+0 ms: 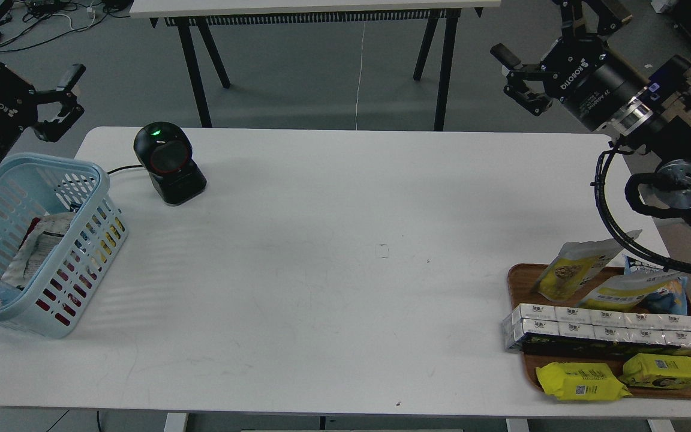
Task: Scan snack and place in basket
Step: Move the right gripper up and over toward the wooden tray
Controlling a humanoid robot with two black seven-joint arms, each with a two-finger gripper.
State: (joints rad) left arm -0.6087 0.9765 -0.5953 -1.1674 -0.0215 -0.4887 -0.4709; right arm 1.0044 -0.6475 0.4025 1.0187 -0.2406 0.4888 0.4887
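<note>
Head view, and here's the white bench (333, 258) spread out below me. My left gripper (63, 99) hangs up over the far left corner, above the light blue basket (96, 174), jaws spread apart and holding nothing. My right gripper (516, 78) is raised high at the far right, off past the back edge of the bench, jaws released too, nothing between them.

The snack pouch (573, 270) stands at the back of the brown wooden tray (519, 279) on the right side of the bench, leaning a little, well apart from both grippers. Just beside it lies a wider yellow-white pouch (630, 291). In front of those, a long stack of silver-white boxes (609, 327) runs across the tray, and two bright yellow packs (582, 382) sit at its near edge.

Over on the left, the basket already has a few packets in it, too crumpled to identify. The black scanner (167, 162) sits near the basket, a green light lit on top, its cable trailing off toward the basket.
</note>
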